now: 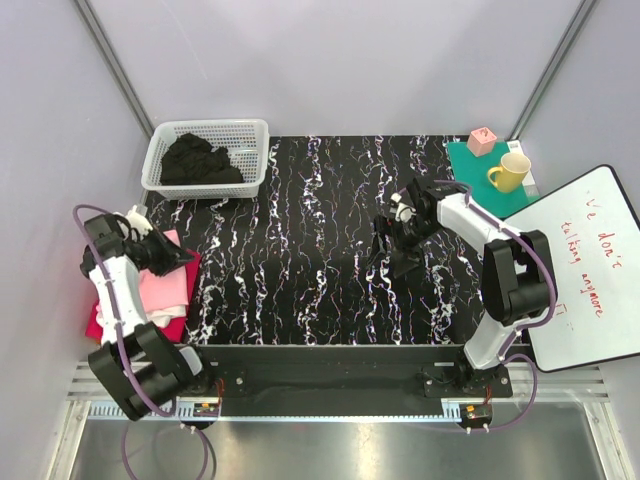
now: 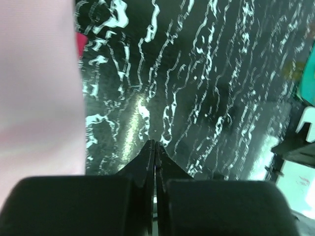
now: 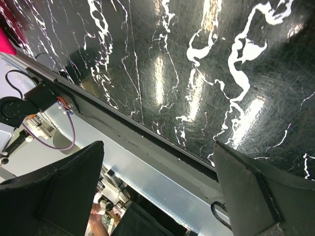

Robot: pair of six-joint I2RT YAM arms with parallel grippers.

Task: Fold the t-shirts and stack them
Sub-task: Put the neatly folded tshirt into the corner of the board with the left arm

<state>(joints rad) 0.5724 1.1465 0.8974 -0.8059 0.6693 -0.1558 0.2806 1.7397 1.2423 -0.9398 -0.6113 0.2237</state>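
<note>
Left gripper hovering closed on nothing above the edge of the pink shirt, which is lying on a red shirt at the table's left side. Right gripper hanging wide open and empty over the table. Black shirts lying in the basket.

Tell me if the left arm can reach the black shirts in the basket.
Probably yes: the black shirts lie in an open-topped basket just beyond the left gripper, nothing between; its shut jaws must open first.

Robot lab (whiteboard, partition walls)
</note>
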